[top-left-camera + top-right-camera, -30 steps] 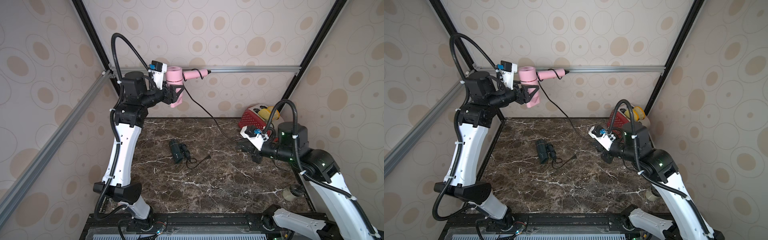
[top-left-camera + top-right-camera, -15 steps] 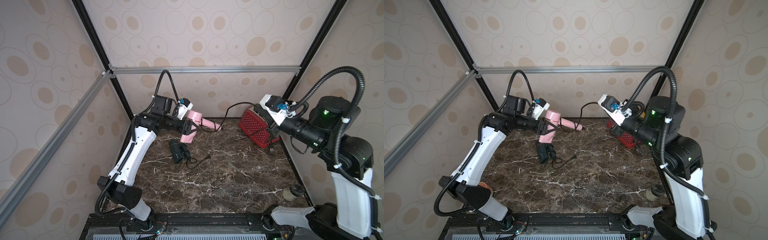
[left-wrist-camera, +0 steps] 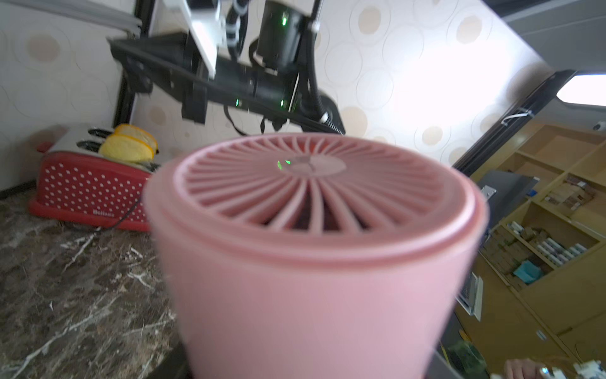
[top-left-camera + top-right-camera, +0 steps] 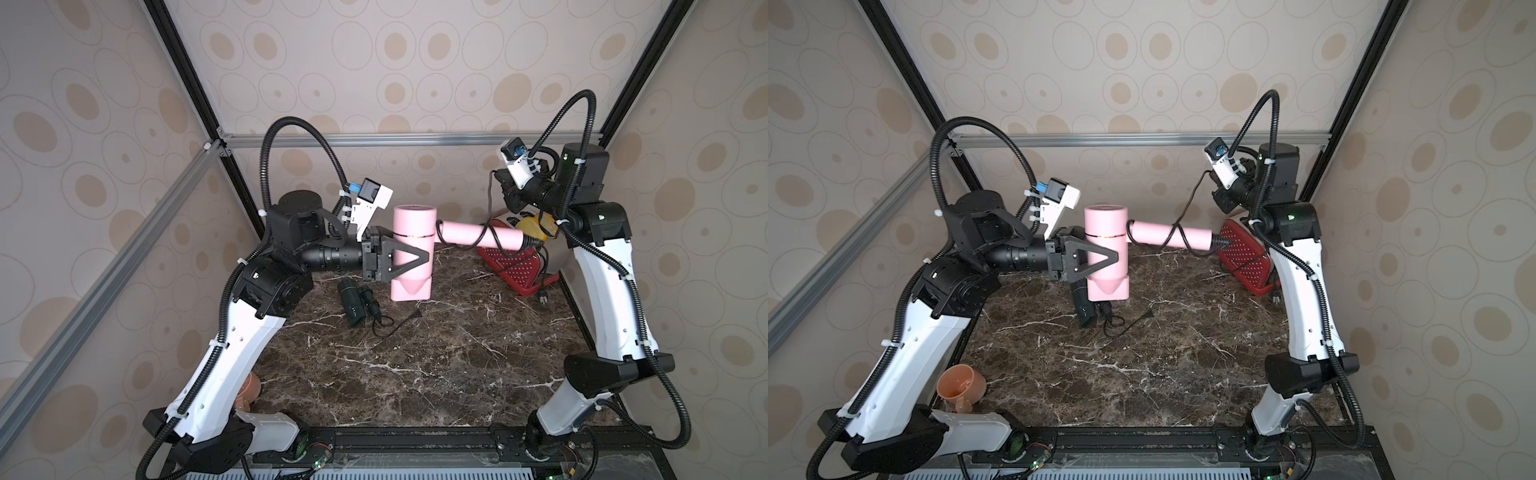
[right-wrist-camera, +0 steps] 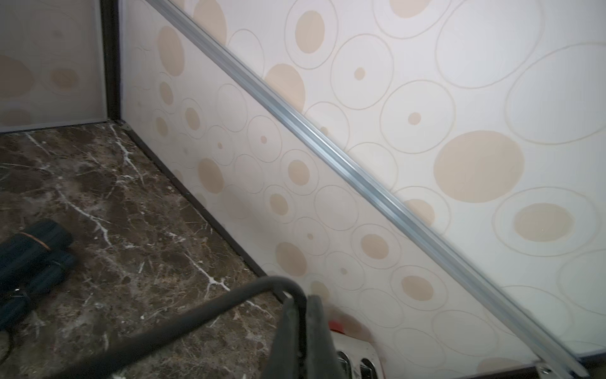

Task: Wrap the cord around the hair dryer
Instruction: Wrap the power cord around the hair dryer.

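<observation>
Holding, clear above the worktop, the hair dryer level, with its handle aimed toward the red toaster; clamping its barrel in the left tool, pinching the cord in the closed right tool raised over that toaster. Mid-wrap, judging by two loose turns on the handle; next, probably circling the handle again under steady tension, without snagging the toaster.
</observation>
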